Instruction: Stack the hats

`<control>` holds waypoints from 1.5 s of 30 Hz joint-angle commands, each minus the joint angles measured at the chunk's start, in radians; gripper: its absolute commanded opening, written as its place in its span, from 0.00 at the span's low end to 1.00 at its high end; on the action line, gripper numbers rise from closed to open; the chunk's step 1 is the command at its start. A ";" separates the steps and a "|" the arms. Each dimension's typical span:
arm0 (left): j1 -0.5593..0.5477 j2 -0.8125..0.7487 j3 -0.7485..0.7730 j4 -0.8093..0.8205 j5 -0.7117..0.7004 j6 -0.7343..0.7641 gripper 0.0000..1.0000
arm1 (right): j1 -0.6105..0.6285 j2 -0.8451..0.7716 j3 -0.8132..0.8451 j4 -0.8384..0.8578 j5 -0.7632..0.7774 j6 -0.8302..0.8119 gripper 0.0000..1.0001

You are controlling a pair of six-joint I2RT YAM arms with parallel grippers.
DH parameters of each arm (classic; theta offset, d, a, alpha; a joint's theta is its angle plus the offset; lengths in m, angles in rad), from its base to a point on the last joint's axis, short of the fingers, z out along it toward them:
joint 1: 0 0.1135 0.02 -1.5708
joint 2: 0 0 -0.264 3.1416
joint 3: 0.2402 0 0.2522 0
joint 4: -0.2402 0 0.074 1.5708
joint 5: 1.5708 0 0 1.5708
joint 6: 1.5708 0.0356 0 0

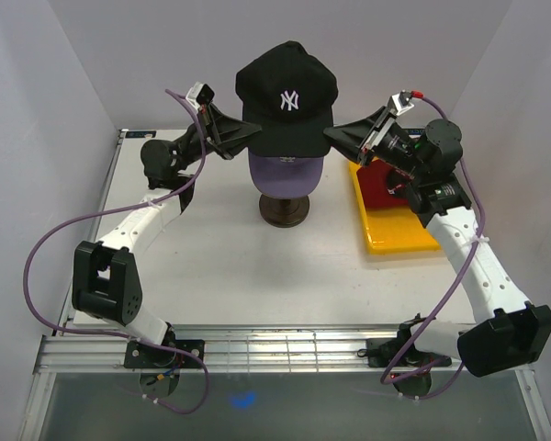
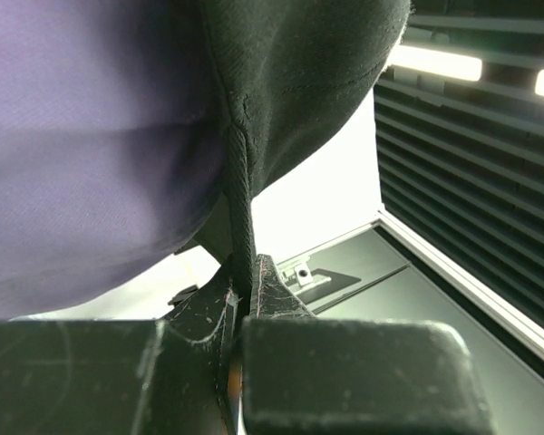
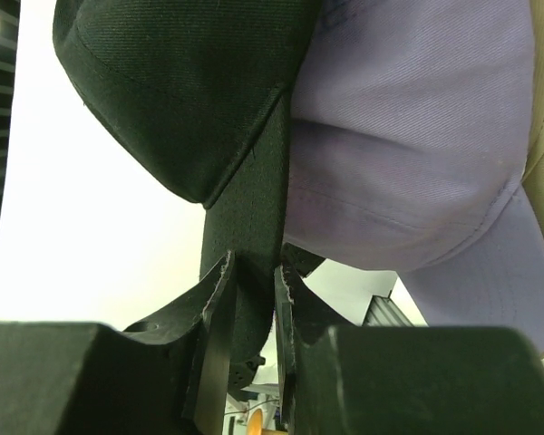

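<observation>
Evidently your left fingers (image 1: 233, 138) and right fingers (image 1: 333, 138) pinched the black cap (image 1: 286, 96) over the lavender cap (image 1: 285, 173); next it probably needed lowering squarely onto that.

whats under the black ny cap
Under the black fabric NY cap: a lavender fabric cap, above a dark round base. The lavender cap sits on the stand with that base.

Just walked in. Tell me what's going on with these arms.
Both arms are handling the black NY cap: the left claw and the right claw are each shut on its lower edge, on opposite sides. They hold it over a lavender cap that sits on the dark-based stand mid-table. A red cap lies on the yellow tray to the right.
</observation>
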 commanded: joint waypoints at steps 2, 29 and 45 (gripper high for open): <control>-0.015 -0.019 -0.009 0.014 0.051 -0.042 0.00 | 0.052 -0.040 -0.030 0.002 -0.075 -0.098 0.08; -0.012 0.026 -0.150 0.091 0.188 0.027 0.00 | 0.053 -0.075 -0.195 -0.004 -0.046 -0.193 0.08; 0.020 0.009 -0.256 0.040 0.217 0.099 0.00 | 0.052 -0.055 -0.272 -0.025 -0.015 -0.249 0.08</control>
